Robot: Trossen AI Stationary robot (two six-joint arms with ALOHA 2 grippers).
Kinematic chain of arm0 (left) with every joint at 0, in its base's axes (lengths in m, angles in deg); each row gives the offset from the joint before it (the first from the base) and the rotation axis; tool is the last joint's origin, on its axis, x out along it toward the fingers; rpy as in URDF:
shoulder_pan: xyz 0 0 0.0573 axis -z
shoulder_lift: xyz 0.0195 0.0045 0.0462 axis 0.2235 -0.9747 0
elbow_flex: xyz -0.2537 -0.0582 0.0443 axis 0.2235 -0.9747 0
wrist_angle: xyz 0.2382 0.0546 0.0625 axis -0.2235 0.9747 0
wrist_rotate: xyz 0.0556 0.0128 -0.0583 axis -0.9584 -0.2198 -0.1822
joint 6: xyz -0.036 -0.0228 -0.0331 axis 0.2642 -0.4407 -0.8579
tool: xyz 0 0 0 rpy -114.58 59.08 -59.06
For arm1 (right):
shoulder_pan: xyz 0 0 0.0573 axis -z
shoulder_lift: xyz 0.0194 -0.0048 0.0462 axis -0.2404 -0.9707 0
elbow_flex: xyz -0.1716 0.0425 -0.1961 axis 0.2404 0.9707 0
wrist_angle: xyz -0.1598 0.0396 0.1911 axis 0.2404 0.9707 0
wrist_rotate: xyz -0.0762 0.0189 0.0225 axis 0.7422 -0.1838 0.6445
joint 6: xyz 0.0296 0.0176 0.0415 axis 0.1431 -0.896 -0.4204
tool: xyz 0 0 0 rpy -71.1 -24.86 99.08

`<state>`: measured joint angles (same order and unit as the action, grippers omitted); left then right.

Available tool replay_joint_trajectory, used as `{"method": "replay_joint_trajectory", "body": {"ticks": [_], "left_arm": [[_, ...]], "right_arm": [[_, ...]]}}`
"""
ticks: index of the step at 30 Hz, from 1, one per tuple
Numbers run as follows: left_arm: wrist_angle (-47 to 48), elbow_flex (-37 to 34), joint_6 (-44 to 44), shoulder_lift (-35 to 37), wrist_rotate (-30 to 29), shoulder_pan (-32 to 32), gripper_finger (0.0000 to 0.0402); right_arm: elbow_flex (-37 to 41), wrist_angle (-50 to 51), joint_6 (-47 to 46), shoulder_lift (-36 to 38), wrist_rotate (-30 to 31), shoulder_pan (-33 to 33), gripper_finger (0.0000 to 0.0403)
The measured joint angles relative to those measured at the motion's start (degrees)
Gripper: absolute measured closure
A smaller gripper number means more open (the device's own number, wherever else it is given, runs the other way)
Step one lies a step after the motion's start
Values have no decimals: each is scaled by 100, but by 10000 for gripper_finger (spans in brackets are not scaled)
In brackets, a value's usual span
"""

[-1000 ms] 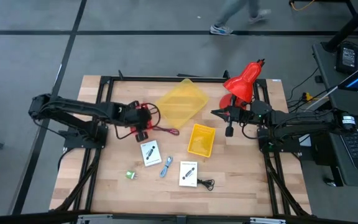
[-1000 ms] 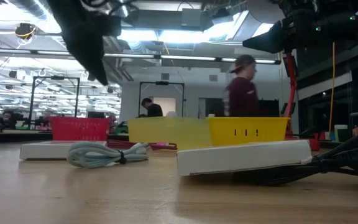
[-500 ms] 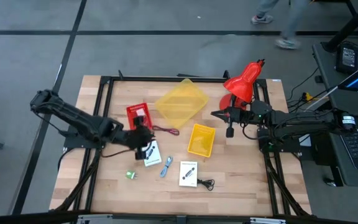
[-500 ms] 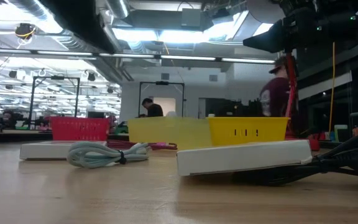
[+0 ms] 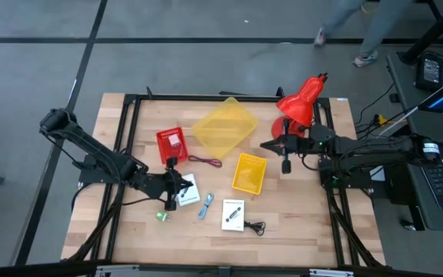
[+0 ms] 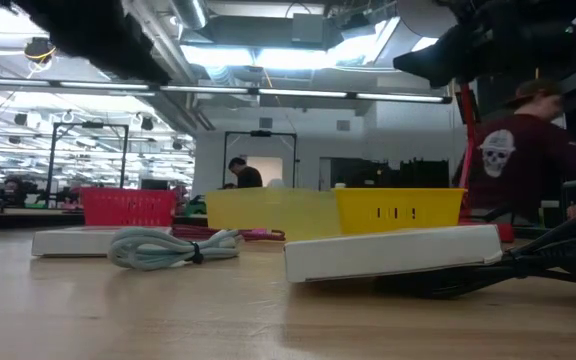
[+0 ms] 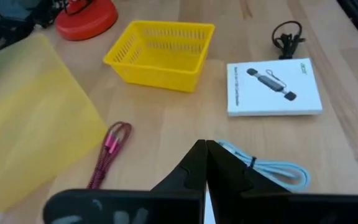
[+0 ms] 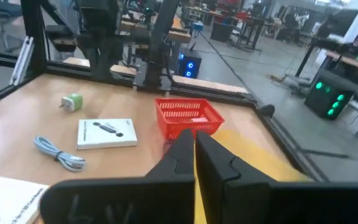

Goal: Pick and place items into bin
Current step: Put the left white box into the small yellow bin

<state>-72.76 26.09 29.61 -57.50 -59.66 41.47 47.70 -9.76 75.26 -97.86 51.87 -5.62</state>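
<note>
High over the wooden table [image 5: 283, 223] hung the left gripper [image 5: 172, 194], fingers pressed together on nothing, tips well above the white card [image 5: 186, 189] beside the blue-grey cable [image 5: 206, 205]. Lay close by: a small green object [image 5: 161, 216] near the table's front, a second white card [image 5: 234, 215] touching a black cord [image 5: 254, 226], and a dark red cord with pink end [image 5: 205, 161] between the red basket [image 5: 172, 143] and the yellow basket [image 5: 248, 172]. Held something white inside, that red basket, possibly a packet, though hard to make out. Sat behind: a yellow sheet [image 5: 223, 127] and a red desk lamp [image 5: 301, 100]. Waited beside the lamp's base the right gripper [image 5: 284, 152], fingers likewise closed and empty. Stood in the room beyond a person [image 6: 523, 150]
</note>
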Motion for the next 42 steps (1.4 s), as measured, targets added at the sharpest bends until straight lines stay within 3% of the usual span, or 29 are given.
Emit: {"method": "replay_joint_trajectory", "body": {"ticks": [7,10,14,24,28,33,42], "left_arm": [[-1839,-786,688,0,220,-2,400],[-2038,-925,851,0,282,-2,399],[-2098,-975,847,2,261,-2,400],[-2077,-975,1011,355,-102,411,400],[-1865,-975,940,520,-321,737,400],[-1029,-975,70,560,-750,1114,400],[-359,-975,-1062,560,-569,1493,400]], "right_arm": [[4,-389,-166,-905,9,-462,402],[-4,-1057,-369,-1361,19,-689,403],[-390,-1172,-624,-1933,74,-1027,403],[-2096,-772,-326,-3858,132,-1779,403],[-2748,-548,-331,-4376,621,-1992,403],[-3621,874,-903,-4947,1259,-2150,403],[-4634,1324,-1397,-5612,1276,-2167,403]]}}
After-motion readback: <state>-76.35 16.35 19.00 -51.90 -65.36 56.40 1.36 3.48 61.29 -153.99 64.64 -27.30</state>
